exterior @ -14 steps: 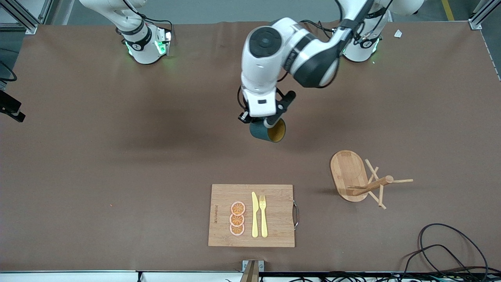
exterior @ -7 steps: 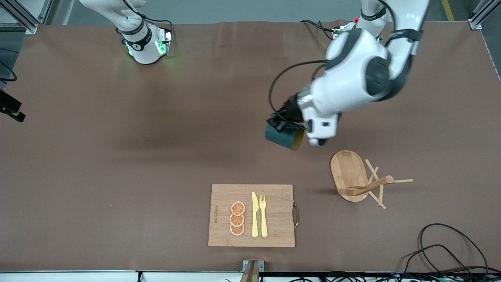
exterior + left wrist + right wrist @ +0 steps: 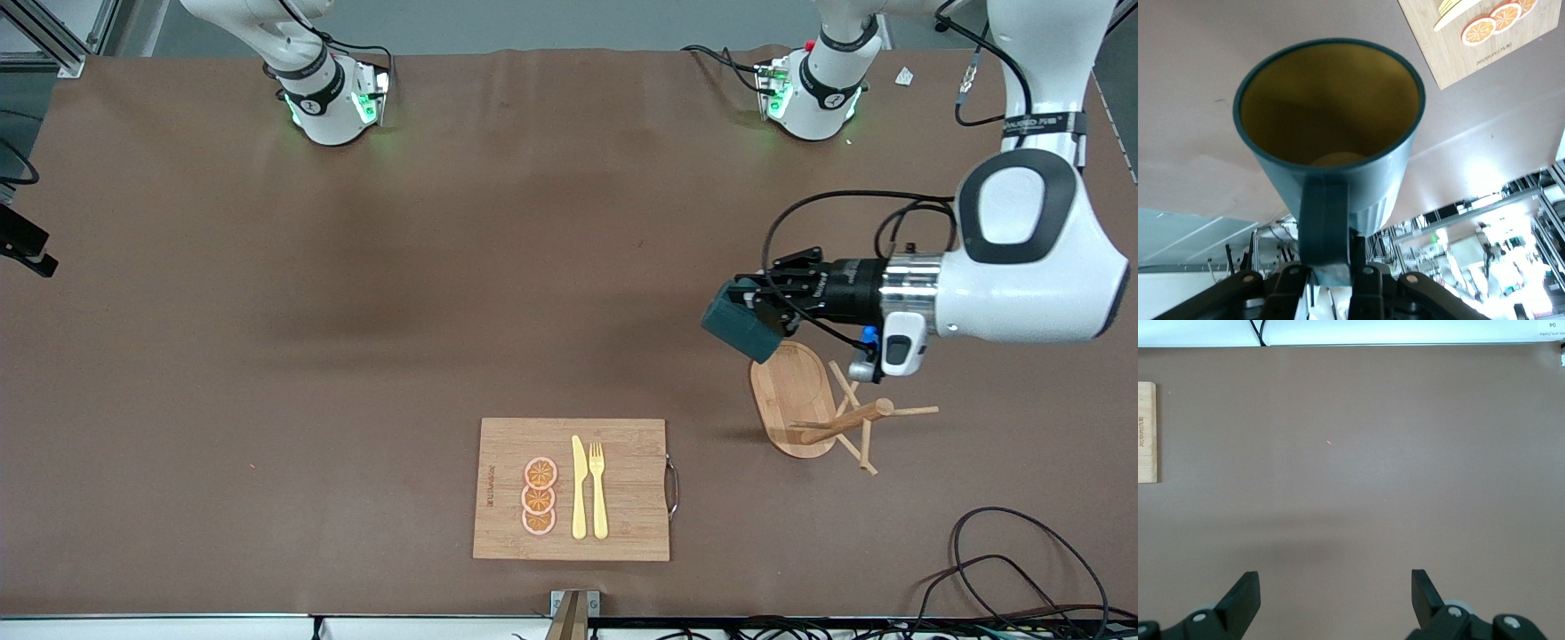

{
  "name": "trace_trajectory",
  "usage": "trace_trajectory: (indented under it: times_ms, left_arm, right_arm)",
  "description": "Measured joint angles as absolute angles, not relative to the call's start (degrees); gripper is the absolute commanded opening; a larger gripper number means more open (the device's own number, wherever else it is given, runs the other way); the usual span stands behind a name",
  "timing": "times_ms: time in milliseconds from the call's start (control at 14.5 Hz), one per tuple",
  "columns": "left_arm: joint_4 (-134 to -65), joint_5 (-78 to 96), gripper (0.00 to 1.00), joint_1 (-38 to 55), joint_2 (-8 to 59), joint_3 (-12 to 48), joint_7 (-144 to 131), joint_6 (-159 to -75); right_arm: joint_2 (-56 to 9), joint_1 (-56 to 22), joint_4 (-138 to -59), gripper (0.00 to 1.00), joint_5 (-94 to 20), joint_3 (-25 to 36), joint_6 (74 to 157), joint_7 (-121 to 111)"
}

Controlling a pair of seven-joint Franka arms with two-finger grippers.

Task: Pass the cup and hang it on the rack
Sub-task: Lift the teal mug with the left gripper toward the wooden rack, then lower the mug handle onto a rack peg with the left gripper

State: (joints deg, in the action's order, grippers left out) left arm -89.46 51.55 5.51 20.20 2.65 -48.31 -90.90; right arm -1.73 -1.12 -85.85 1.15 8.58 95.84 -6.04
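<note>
Your right gripper (image 3: pixel 1331 600) comes first: it waits with its fingers (image 3: pixel 1245 597) spread wide and nothing between them, hanging over bare brown table (image 3: pixel 267 311) toward the right arm's end, and under it you see only the tabletop plus one edge of the cutting board (image 3: pixel 1146 432). Next along is that cutting board (image 3: pixel 571 489), flat on the table near the front camera, well clear of both grippers and closer to the left gripper than to the right; on it lie three orange slices (image 3: pixel 539 497) in a row, and beside them a yellow knife (image 3: pixel 579 487) and a yellow fork (image 3: pixel 598 491), side by side. Then your left gripper (image 3: pixel 763 302), up in the air with the arm reaching in level from the left arm's end, its fingers pressed together on the cup (image 3: pixel 742 322). The grip is on the handle (image 3: pixel 1325 223) (the left wrist view shows it plainly), and the cup's yellow inside (image 3: pixel 1328 100) faces toward the wrist camera. The cup hangs just over the edge of the rack's oval base (image 3: pixel 787 391). The rack (image 3: pixel 822 409) stands on the table directly below the left gripper and wrist, its post (image 3: pixel 845 422) and thin pegs (image 3: pixel 911 411) free of any cup.
</note>
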Motion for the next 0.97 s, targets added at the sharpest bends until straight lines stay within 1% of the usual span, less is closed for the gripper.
trace_trajectory:
  times_ms: [552, 966]
  left_arm:
    - [-89.69, 54.54, 0.00, -3.93, 26.10, 2.71, -31.76, -83.88]
    - [-89.62, 54.69, 0.00, -6.83, 26.85, 2.75, -27.09, -81.35]
  right_arm:
    - [-1.73, -1.12, -85.85, 1.00, 1.15, 8.58, 95.84, -6.04]
    - [-1.73, -1.11, -85.85, 1.00, 1.15, 8.59, 95.84, -6.04]
